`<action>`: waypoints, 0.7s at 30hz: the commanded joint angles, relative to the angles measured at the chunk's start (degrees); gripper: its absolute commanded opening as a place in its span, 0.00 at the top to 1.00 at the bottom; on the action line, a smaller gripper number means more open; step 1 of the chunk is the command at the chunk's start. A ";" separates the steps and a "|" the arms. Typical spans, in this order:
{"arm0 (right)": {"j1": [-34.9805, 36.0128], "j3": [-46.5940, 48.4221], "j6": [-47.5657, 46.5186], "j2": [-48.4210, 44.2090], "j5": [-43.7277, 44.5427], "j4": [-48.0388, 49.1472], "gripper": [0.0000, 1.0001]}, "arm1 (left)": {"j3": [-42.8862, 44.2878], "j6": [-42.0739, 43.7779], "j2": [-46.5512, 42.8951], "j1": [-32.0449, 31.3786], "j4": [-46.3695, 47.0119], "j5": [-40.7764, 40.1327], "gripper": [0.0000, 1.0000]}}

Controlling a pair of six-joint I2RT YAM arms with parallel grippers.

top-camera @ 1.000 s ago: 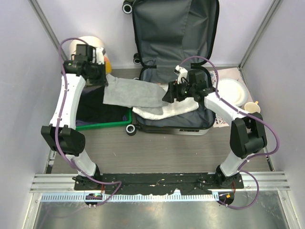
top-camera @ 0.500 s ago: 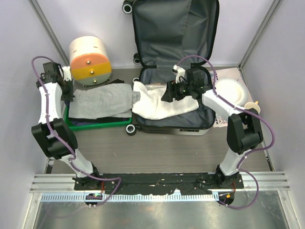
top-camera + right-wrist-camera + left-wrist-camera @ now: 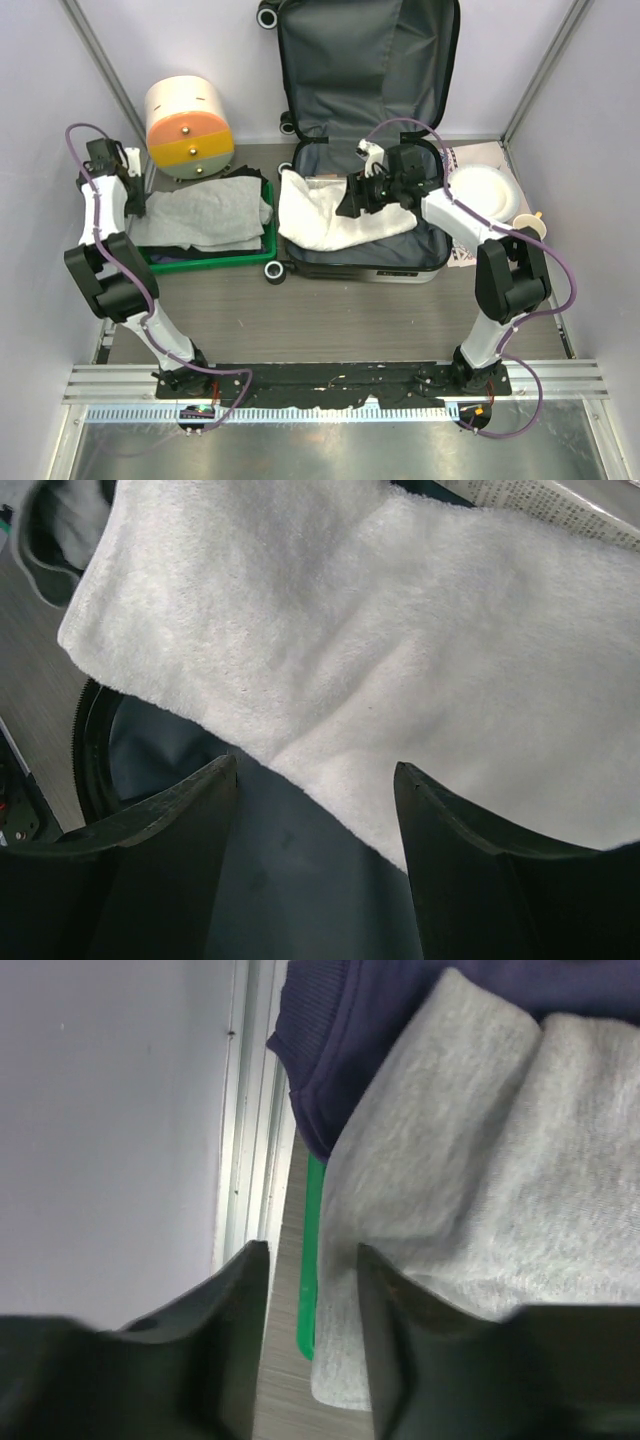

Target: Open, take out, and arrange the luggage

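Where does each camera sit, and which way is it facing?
Top external: above and behind the bases, looking down; left arm, right arm, open luggage, green tray, grey garment, white towel.
Left wrist: on the left arm, looking past the left tool at the grey garment over the tray's edge.
Right wrist: on the right arm, looking past the right tool onto the white towel in the luggage.
Shared: top and left wrist, the garment; top and right wrist, the towel.

Top cam: luggage [image 3: 370,60] lid top off-frame; green tray [image 3: 205,262] mostly under grey cloth [image 3: 200,215].
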 commanded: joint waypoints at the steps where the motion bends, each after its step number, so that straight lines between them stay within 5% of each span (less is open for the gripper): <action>1: 3.68 1.31 0.71 -0.76 -1.35 4.80 0.30 | 4.29 0.55 -0.74 0.68 -2.74 2.09 0.36; 6: 10.62 3.24 1.51 0.73 0.67 6.39 0.30 | 4.55 -5.24 -7.24 -0.02 -2.22 8.51 0.11; 18: 20.03 9.22 -1.13 9.17 12.17 7.36 0.27 | 7.11 -17.10 -12.95 -19.25 -4.95 14.74 0.04; 21: 19.42 10.10 -1.92 9.18 15.08 6.66 0.49 | 6.23 -22.20 -13.04 -24.95 -4.34 16.68 0.05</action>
